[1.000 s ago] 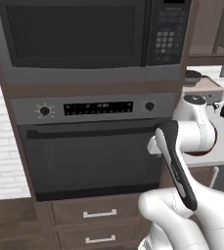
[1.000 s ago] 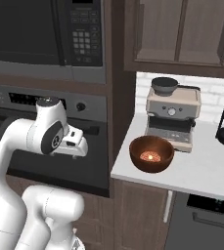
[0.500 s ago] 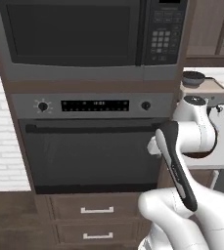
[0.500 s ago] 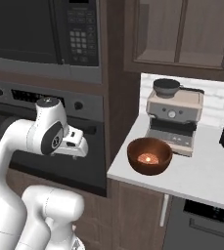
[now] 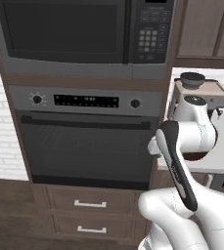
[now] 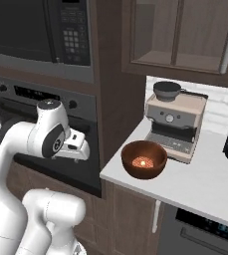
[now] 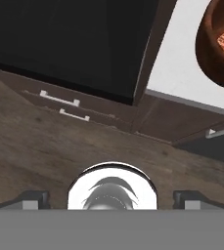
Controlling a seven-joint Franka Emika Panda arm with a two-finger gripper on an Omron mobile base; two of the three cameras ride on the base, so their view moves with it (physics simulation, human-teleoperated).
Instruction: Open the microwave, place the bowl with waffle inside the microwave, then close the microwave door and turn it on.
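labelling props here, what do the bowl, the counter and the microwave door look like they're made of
Bowl: looks like wood, reddish-brown with a soft sheen, though it is a render.
Counter: pale, smooth and matte, perhaps stone or laminate.
Microwave door: dark glossy glass in a grey frame that looks like metal.

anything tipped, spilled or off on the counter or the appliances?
Nothing stands out. The bowl sits upright on the counter with the waffle inside, beside the coffee machine. The microwave door and the oven door are shut.
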